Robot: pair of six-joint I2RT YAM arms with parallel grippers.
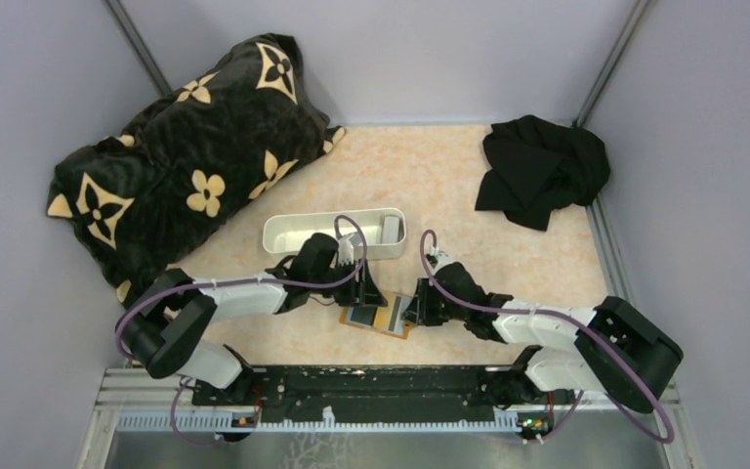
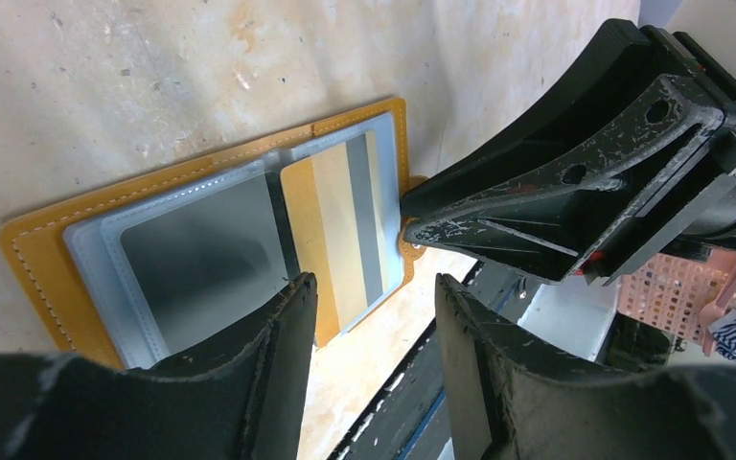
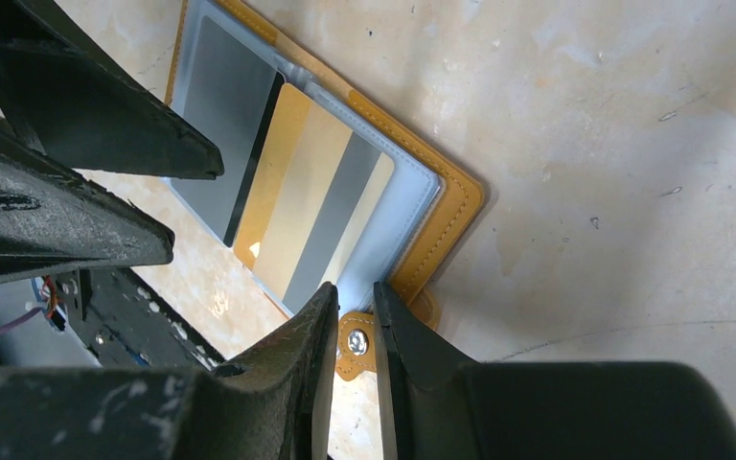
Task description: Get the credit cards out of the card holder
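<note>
A: Arm bases are sitting closest to the overhead lens, along the bottom edge.

B: Yes, and both arms are reaching toward mid-frame over the table point(image 1: 430, 176). At upper left a dark flower-patterned blanket point(image 1: 186, 166) is lying bunched. At upper right a black cloth point(image 1: 542, 171) is lying crumpled.

A: And the containers?

B: A long white tray point(image 1: 288, 234) is lying just above centre, holding a small grey piece point(image 1: 392, 232) at its right end, too small to identify. Below it the card holder point(image 1: 379, 319) is lying open between the left gripper point(image 1: 361, 293) and the right gripper point(image 1: 412, 311).

A: What are the wrist views adding?

B: They are showing the credit cards point(image 2: 340, 230), which the overhead view is leaving too small to read. A grey card point(image 2: 201, 259) is sitting behind a clear sleeve on one half. A gold-and-grey striped card point(image 3: 307, 201) is lying on the other half, overlapping the grey one's edge. The left fingers point(image 2: 287, 326) are standing spread, gripping nothing, one tip at the holder's lower edge.

A: And the right ones?

B: They are standing narrowly parted, straddling the snap tab point(image 3: 355, 343) at the holder's corner. Whether they are squeezing it, I cannot tell.
</note>
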